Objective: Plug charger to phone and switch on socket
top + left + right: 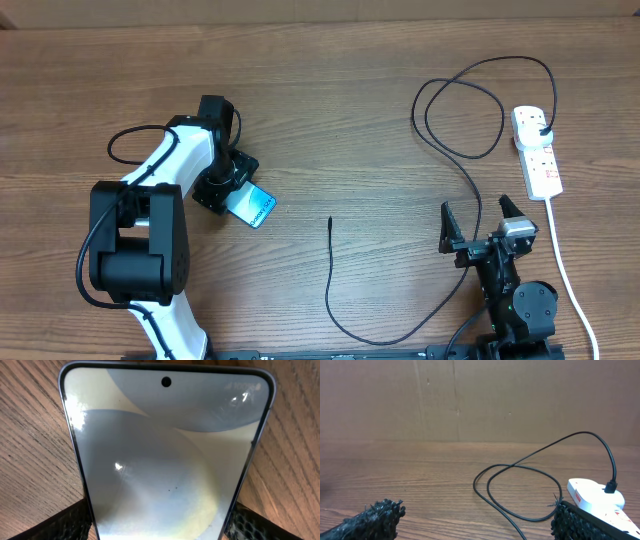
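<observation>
The right gripper (479,216) sits nearest the base, at about 5 o'clock on the table (330,90), with its fingers (370,520) spread wide and nothing between them. The charger (436,305) trails its slack along the near edge. Its connector tip (331,221) lies loose near the centre, well apart from both grippers.

Farther out, at 9 o'clock, the left gripper (232,190) is closing on the phone (252,206) by its long edges, the screen facing up.

At 2 o'clock lies the socket (540,165), with the charger's plug (545,131) already seated in it.

The risk I see is the thin tip rolling or skidding away when the right fingers close on it, since it lies flat on the wood. A pull on the cable could also drag the light socket.

The phone's port end is cut off in the left wrist view and sticks out of the grasp, toward the table's centre. The switches' positions are too small to read.
</observation>
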